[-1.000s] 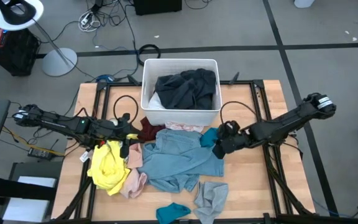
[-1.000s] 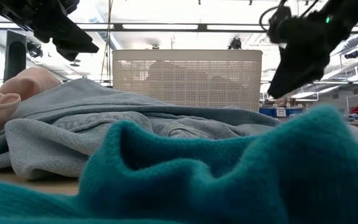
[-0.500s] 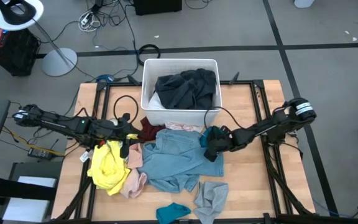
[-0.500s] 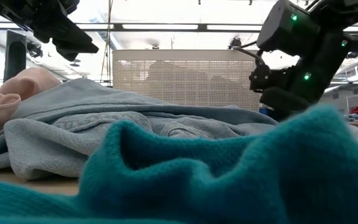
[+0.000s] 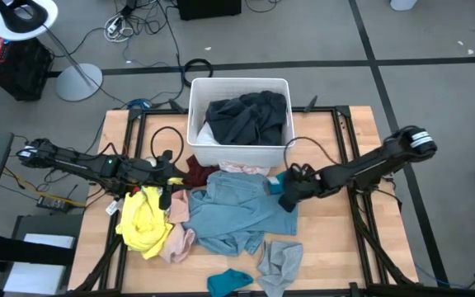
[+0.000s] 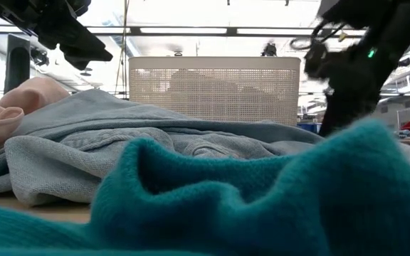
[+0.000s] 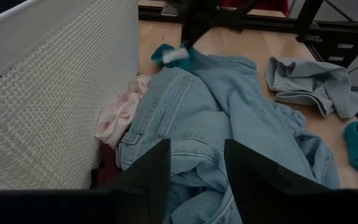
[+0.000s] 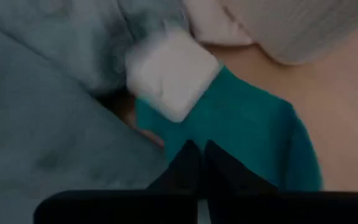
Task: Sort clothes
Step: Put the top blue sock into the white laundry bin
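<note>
Clothes lie heaped on the wooden table: a light blue denim piece (image 5: pixel 237 210), a yellow one (image 5: pixel 143 219), a pink one (image 5: pixel 180 243), a grey one (image 5: pixel 280 260) and a maroon one (image 5: pixel 198 172). A small teal garment (image 5: pixel 276 181) with a white label (image 8: pixel 169 71) lies by the near right corner of the white bin (image 5: pixel 195 124). My right gripper (image 5: pixel 285 191) is down on this teal garment, shut. My left gripper (image 7: pixel 194 155) hangs open above the denim's left end, touching nothing. My right gripper has its shut fingertips (image 8: pixel 188 155) on the teal cloth (image 8: pixel 229 124), close to the white label and to the edge where it meets the denim. It comes slanting down from the table's right side. One layer or several, I cannot tell. The garment lies on the table.
The bin holds a dark garment (image 5: pixel 246 115). A pale pink cloth (image 5: pixel 242 169) lies against the bin's near wall. Another teal piece (image 5: pixel 228 282) lies at the near edge and fills the front of the low view. Bare wood shows at the table's right (image 5: pixel 336 239).
My right gripper has come down and moved a little leftward onto the teal garment by the bin's near right corner. That garment has shifted, and its white label now shows; the other clothes lie as before.
</note>
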Tool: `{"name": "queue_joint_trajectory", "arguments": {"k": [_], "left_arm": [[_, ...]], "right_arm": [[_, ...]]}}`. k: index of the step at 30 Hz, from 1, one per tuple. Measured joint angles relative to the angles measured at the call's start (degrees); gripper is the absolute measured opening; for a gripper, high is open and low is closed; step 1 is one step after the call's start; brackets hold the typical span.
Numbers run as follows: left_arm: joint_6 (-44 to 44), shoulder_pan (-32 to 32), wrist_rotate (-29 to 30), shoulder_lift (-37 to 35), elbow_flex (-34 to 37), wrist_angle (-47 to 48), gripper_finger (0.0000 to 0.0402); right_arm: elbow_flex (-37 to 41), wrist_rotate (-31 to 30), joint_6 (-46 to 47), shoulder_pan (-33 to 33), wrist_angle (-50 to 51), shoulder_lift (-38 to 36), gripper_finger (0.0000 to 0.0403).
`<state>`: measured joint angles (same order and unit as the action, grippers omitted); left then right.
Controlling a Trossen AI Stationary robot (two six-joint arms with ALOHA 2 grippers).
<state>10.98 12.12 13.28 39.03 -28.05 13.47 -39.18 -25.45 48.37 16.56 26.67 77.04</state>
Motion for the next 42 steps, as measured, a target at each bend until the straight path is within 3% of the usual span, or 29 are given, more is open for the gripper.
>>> {"name": "queue_joint_trajectory", "arguments": {"k": [5,11,19,26,32,38,42], "left_arm": [[0.0,0.0,0.0,0.0,0.0,0.1,0.0156],[0.0,0.0,0.0,0.0,0.0,0.1,0.0156],[0.0,0.0,0.0,0.0,0.0,-0.4,0.0156],[0.0,0.0,0.0,0.0,0.0,-0.8,0.0156],[-0.1,0.0,0.0,0.0,0.0,-0.8,0.0156],[-0.2,0.0,0.0,0.0,0.0,-0.8,0.0156],[-0.2,0.0,0.0,0.0,0.0,-0.8,0.0156]], "right_arm": [[-3.4,-5.1,2.4,2.7,9.9,-7.6,0.0006],[-15.0,-9.5,0.8,4.7,22.7,-10.0,0.0004],[-35.4,-13.7,-15.5,1.8,27.4,-4.8,0.0002],[-52.7,-15.0,-32.9,-7.8,27.6,2.8,0.0002],[-59.4,-7.6,-40.5,-19.6,27.0,9.1,0.0007],[-58.7,2.2,-39.3,-28.2,27.3,14.3,0.0025],[-58.6,5.4,-37.6,-30.8,27.6,17.5,0.0046]]}}
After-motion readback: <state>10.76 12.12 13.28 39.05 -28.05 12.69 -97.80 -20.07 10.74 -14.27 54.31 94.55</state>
